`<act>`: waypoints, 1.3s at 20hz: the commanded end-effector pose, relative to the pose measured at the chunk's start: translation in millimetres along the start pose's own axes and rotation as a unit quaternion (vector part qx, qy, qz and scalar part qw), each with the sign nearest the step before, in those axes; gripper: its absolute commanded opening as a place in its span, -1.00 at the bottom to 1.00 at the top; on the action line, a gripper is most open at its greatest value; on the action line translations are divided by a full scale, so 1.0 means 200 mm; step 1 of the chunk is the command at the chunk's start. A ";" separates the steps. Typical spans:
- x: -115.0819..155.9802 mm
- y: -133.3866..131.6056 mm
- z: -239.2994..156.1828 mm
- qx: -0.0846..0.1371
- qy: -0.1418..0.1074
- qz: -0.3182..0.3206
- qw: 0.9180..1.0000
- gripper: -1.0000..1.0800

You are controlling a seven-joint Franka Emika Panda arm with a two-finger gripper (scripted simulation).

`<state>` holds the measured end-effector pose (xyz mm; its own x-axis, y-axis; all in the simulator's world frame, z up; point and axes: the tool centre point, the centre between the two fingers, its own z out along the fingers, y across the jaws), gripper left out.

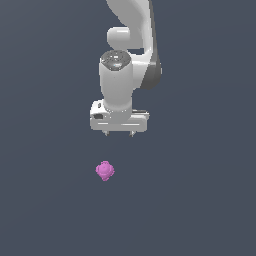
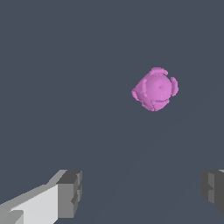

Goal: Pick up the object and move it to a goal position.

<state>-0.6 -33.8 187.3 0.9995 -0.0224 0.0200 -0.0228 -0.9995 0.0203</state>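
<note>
- Clearly the gripper (image 1: 119, 133) hangs empty, fingers (image 2: 70, 194) spread wide.
- Blob (image 1: 105, 170) lies apart from it, slightly toward the exterior view's left.
- Small, lumpy, likely light and rigid; it may roll, so pinch across its middle.
- Bare floor (image 1: 200, 200) all round; ample room.

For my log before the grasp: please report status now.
Gripper open, empty, apart from the target. Pink object lies free on the grey surface, ahead of the fingers, not between them. Nothing in the way.
</note>
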 end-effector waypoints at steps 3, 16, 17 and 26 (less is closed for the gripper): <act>0.00 -0.01 0.00 0.000 0.000 -0.002 1.000 0.92; 0.01 -0.15 -0.04 -0.001 0.005 -0.017 1.000 0.92; 0.02 -0.15 -0.04 -0.001 0.005 -0.013 1.000 0.92; 0.13 -0.06 0.06 0.005 0.001 0.068 0.998 0.92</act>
<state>20.7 -18.7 180.2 0.9922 -0.1224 0.0254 -0.1227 -0.9924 0.0104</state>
